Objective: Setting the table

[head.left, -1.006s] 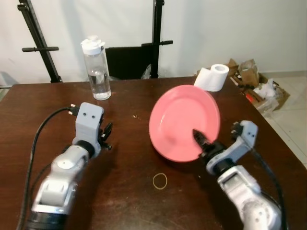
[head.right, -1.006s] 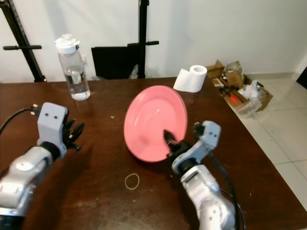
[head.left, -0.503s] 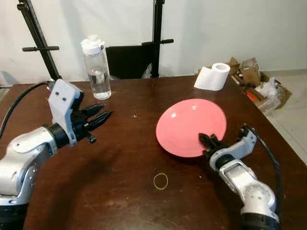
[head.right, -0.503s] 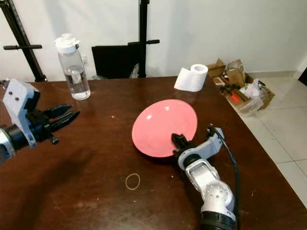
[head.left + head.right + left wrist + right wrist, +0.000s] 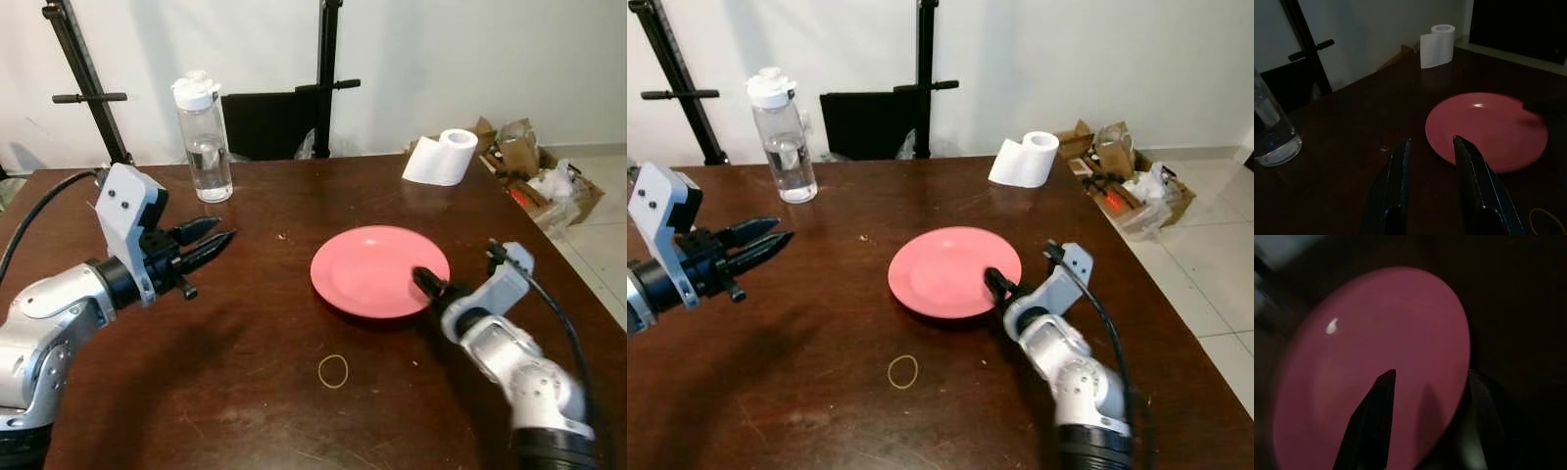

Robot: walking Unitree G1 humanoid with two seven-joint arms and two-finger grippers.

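Note:
A pink plate [image 5: 377,269] is almost flat on the dark wooden table [image 5: 294,411], right of centre. My right gripper [image 5: 428,284] is at the plate's right rim and parted around it: in the right wrist view one finger [image 5: 1376,421] lies on the plate's [image 5: 1376,357] top face and the other sits past the rim. My left gripper [image 5: 217,233] hovers above the table's left side, pointing toward the plate [image 5: 1488,127], fingers slightly parted and holding nothing.
A clear water bottle [image 5: 201,147] with a white cap stands at the back left. A toilet paper roll [image 5: 446,157] sits at the back right corner. A rubber band [image 5: 333,370] lies near the front. A black chair [image 5: 269,122] and cardboard boxes [image 5: 534,162] stand beyond the table.
The right gripper has lowered the plate from tilted on edge to almost flat on the table. The left arm rose and swung its gripper toward the plate, then stayed nearly still.

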